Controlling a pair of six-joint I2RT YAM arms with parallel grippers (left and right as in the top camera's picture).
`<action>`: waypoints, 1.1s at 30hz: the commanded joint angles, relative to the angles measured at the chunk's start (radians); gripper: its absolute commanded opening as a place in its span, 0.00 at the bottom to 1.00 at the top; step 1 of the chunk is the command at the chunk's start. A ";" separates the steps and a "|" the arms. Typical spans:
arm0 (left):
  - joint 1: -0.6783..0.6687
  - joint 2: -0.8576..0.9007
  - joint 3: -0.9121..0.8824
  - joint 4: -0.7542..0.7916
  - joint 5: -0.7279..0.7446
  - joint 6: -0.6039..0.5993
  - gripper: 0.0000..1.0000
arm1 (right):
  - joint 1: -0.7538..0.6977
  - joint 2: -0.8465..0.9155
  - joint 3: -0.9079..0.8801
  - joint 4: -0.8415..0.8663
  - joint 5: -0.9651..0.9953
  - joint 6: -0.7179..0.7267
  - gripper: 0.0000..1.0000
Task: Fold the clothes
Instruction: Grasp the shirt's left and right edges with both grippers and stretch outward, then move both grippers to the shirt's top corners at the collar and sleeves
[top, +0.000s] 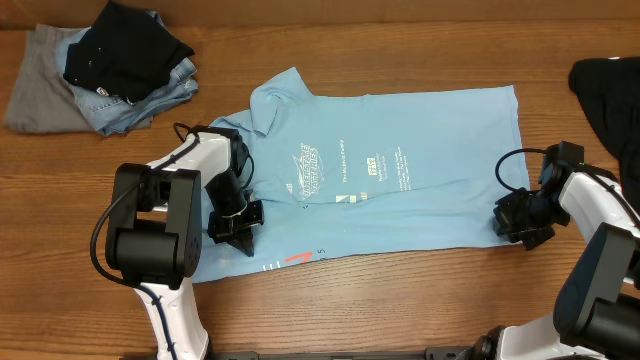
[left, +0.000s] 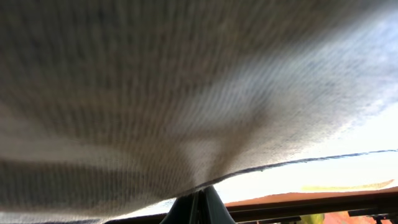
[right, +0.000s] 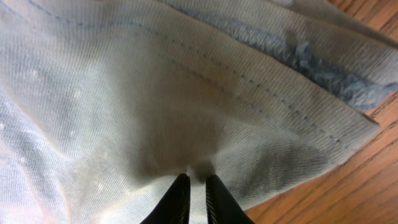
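While the light blue T-shirt (top: 400, 200) lies spread out flat on the wooden table (top: 400, 310), both grippers sit down low on it, one at each end. The side with the small white print faces up.

The left gripper (top: 238, 232) is on the sleeve end of the shirt, near the front edge. Its jaws are squeezed tight together. From the left wrist camera, the left fingers (left: 211, 210) make one dark point with no gap. The blue cloth lies under them and fills almost the whole view. The cloth edge comes right down to the tips, so the jaws look pinched on the shirt. A bit of red print (top: 298, 260) shows on the shirt edge just beside these jaws.

The right gripper (top: 508, 222) is at the other end, at the front corner of the bottom hem. From the right wrist camera, the right fingers (right: 179, 199) are very close together. The cloth puckers into a little fold right at their tips, so these jaws are nipping the shirt too. The stitched hem runs just past the tips, and bare wood shows beyond the corner.

Most of the shirt lies between the two sets of jaws. A pile of clothes (top: 100, 75), grey, blue and black, sits well away behind the left jaws. A black cloth (top: 610, 90) lies behind the right jaws.
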 joint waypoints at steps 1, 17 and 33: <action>0.007 0.051 -0.063 0.033 -0.046 -0.036 0.04 | -0.003 0.022 -0.006 0.009 0.021 0.008 0.13; 0.052 -0.108 -0.063 0.009 -0.032 -0.039 0.04 | -0.149 0.098 -0.005 0.014 0.027 0.016 0.04; 0.069 -0.424 0.013 -0.008 -0.060 -0.099 0.04 | -0.203 -0.106 0.127 -0.169 0.019 0.043 0.04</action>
